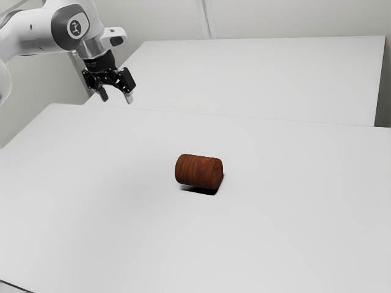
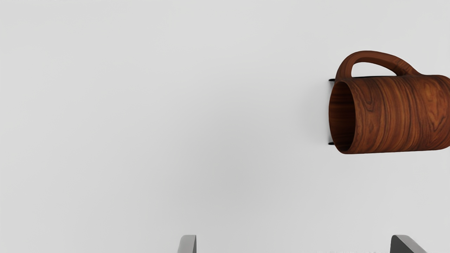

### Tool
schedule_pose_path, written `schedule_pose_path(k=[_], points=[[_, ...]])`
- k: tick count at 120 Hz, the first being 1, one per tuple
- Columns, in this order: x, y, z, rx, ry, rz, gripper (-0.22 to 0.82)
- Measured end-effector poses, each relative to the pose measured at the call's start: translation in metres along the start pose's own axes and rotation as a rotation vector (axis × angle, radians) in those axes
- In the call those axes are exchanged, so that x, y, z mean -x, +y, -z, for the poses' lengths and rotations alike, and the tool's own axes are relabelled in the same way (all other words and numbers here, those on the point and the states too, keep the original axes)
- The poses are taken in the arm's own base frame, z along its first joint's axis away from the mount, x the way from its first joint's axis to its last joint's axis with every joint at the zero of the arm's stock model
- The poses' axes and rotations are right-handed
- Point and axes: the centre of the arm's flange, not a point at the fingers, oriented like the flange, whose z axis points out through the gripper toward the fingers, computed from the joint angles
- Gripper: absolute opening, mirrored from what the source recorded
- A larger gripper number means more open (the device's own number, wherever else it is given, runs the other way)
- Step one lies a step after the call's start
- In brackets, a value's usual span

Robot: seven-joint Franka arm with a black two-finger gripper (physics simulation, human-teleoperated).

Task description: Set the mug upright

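Mug, just one, lies on its side on the white surface, not upright. Its body is a plain cylinder of glossy red-brown wood, banded with dark, wavy grain that swirls in places. One open mouth, round and thin-rimmed, shows a darker hollow inside. One handle, a smooth curved loop of the same wood, sits on the side farther from the tool. A dark shadow lies beneath. The tool, black with two paler-tipped fingers, hangs above the surface, well apart from the mug; its fingers stand wide apart with nothing between them. One smooth white arm with dark grey trim carries it. Beyond stretches one flat, pale slab.
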Motion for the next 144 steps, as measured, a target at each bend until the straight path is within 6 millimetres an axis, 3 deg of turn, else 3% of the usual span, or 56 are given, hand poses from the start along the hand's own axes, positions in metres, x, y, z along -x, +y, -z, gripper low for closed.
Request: schedule_pose_path(k=[38,63,82,101,118,144], points=[[0.001,0.003,0.001,0.002,0.000,-0.026,0.60],[-0.002,0.011,-0.015,0.117,-0.007,-0.025,0.60],[0.002,-0.013,-0.081,0.402,-0.074,0.067,0.60],[-0.003,-0.005,-0.150,0.676,-0.102,0.100,0.60],[-0.009,-0.015,-0.209,0.843,-0.102,0.142,0.60],[-0.011,-0.011,-0.252,1.002,-0.054,0.142,0.60]])
